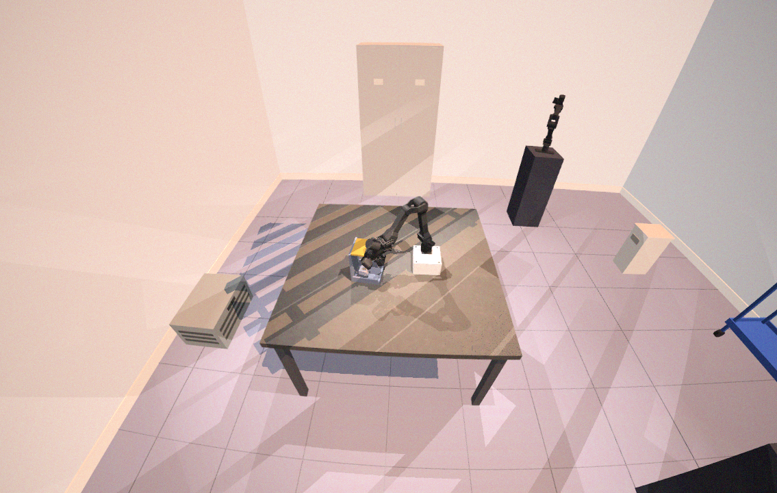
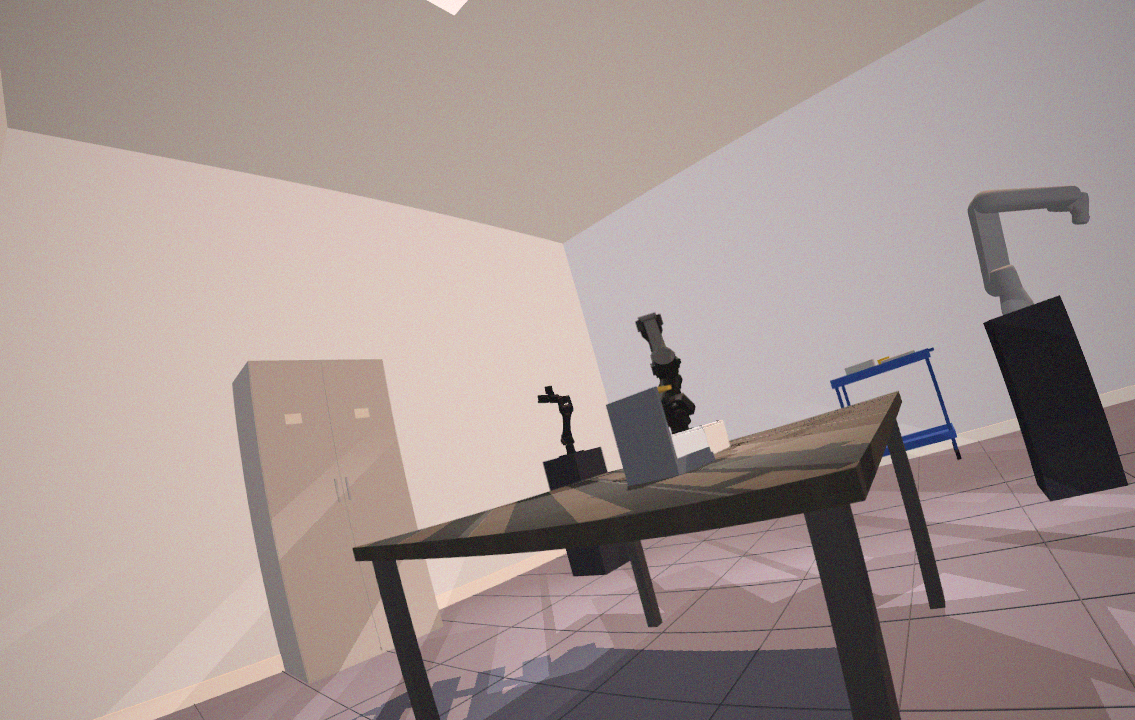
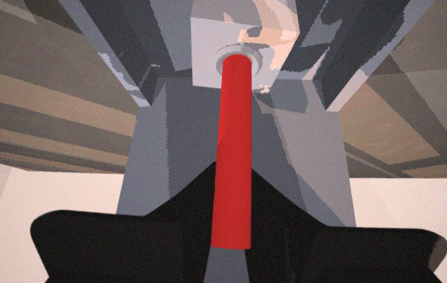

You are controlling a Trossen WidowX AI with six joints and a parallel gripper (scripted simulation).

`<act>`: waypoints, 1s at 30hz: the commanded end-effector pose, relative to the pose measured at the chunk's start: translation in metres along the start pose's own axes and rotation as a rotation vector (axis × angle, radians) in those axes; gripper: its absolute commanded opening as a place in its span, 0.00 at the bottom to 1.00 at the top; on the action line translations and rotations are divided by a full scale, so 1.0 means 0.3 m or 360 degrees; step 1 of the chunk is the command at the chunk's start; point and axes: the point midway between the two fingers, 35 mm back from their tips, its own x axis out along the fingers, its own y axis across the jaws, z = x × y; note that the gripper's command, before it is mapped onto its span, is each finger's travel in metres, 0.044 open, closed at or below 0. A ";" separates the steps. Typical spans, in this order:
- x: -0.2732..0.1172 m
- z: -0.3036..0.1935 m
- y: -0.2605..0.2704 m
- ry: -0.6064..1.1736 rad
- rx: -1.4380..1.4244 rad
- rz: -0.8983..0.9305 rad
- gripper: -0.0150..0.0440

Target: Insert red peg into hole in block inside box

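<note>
My gripper [image 3: 229, 170] [image 1: 367, 263] is shut on the red peg [image 3: 234, 137], low inside the box [image 1: 366, 281] [image 2: 640, 438]. The peg's far end overlaps the ringed hole in the pale block [image 3: 207, 59] in the wrist view. It is at or just above the hole; I cannot tell whether the tip has entered. The yellow roof [image 1: 359, 247] [image 2: 664, 388] sticks out from the back wall, beside the gripper in the top view. The peg is hidden by the gripper in the top view and by the box in the exterior view.
The arm stands on a white base [image 1: 426, 264] beside the box on the brown table [image 1: 428, 334] [image 2: 777, 465]. The box's low side walls [image 3: 117, 59] [image 3: 369, 56] run along both sides of the block. A cabinet [image 1: 400, 116] [image 2: 320, 501] stands away from the table.
</note>
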 end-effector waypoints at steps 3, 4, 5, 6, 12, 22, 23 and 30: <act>0.013 -0.009 -0.001 -0.0005 -0.0005 -0.0004 0.25; 0.014 -0.011 -0.001 -0.0005 -0.0005 -0.0004 0.25; 0.016 -0.012 -0.001 -0.0005 -0.0005 -0.0004 0.25; 0.018 -0.014 -0.002 -0.0005 -0.0005 -0.0004 0.25; 0.027 -0.024 -0.003 -0.0004 -0.0005 -0.0004 0.25; 0.042 -0.036 -0.004 -0.0003 -0.0005 -0.0004 0.25; 0.044 -0.034 -0.004 -0.0003 -0.0005 -0.0004 0.25; 0.056 -0.008 -0.003 -0.0004 -0.0005 -0.0004 0.25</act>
